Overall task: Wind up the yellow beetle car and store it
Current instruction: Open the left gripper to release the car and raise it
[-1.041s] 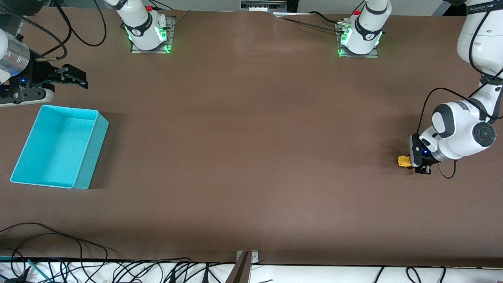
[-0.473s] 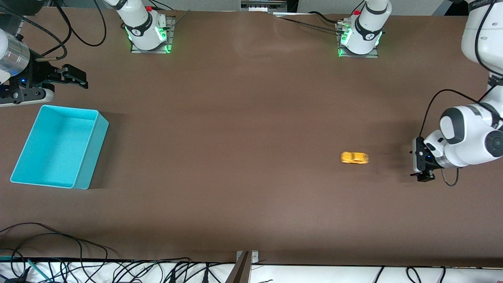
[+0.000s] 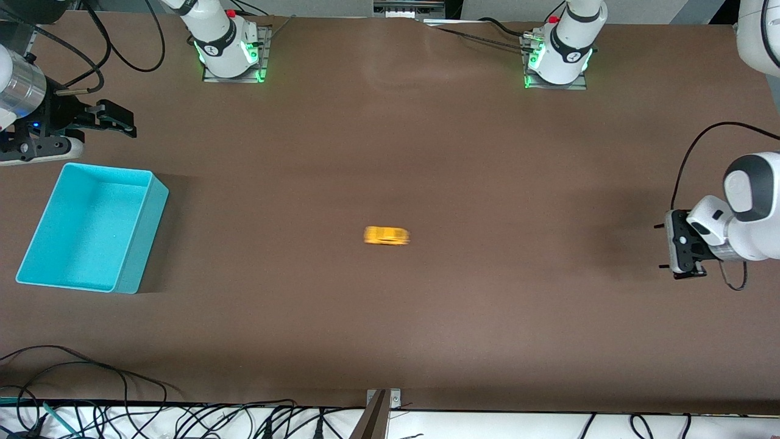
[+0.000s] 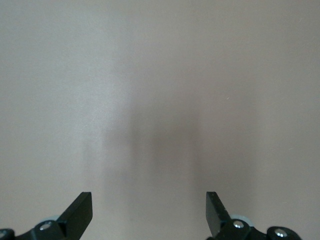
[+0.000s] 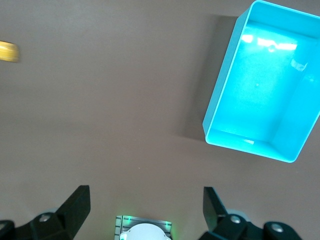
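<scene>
Now the tiny yellow-orange beetle-shaped toy car [image 3: 386, 236] sits as a smeared streak on the bare middle of the brown desk [image 3: 390, 317], well apart from both arms, and the smear suggests it is rolling on its own spring. The left hand [image 3: 665, 251] hangs over the desk at its own end, fingers spread wide and empty, presumably so the car runs free. The right hand [image 3: 105, 127] waits with jaws wide beside the open turquoise plastic bin [image 3: 141, 244], likely placed to catch and store the car. The right wrist view shows the bin's empty inside and the car at the view's far left edge; the left wrist view shows only desk.
</scene>
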Controlling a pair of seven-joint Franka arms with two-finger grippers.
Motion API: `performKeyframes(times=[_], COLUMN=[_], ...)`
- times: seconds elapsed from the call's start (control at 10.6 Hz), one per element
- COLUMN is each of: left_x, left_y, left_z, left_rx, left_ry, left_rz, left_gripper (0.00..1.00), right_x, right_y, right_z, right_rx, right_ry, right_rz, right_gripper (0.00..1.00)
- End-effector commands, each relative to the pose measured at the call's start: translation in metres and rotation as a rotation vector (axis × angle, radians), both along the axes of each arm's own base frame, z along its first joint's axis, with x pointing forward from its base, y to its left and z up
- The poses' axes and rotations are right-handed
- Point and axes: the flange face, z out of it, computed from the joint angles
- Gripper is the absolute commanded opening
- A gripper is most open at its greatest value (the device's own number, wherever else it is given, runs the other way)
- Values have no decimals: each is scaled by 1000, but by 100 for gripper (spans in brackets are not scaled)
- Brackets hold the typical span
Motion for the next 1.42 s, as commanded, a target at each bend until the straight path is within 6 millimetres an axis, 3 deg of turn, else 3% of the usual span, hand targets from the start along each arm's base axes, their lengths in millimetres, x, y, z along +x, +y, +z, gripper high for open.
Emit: performKeyframes(times=[0.0, 0.09, 0.47, 0.66, 0.95, 1.04, 1.14, 1.32], left_x=[-1, -6, -23, -29, -39, -43, -48, -69], left_y=[-15, -16, -24, -46, -102, -126, -150, -177], left_z=[54, 73, 108, 128, 146, 154, 164, 196], left_rx=[9, 19, 47, 76, 120, 136, 149, 181], left_ry=[26, 21, 71, 81, 128, 135, 131, 101], left_rz=[123, 156, 262, 359, 505, 561, 595, 680], left_gripper=[100, 100, 100, 100, 100, 100, 100, 100], right_x=[-3, -2, -3, -2, 1, 5, 8, 19], right_y=[0, 0, 1, 4, 10, 20, 29, 39], right_z=[5, 4, 5, 4, 3, -5, -11, -25], right_rx=[1, 1, 2, 3, 6, 4, 3, 7], right_ry=[4, 7, 4, 3, -11, 0, 1, -5], right_rz=[-1, -1, -3, -4, 2, 22, 37, 66], right_gripper=[100, 100, 100, 100, 100, 100, 100, 100])
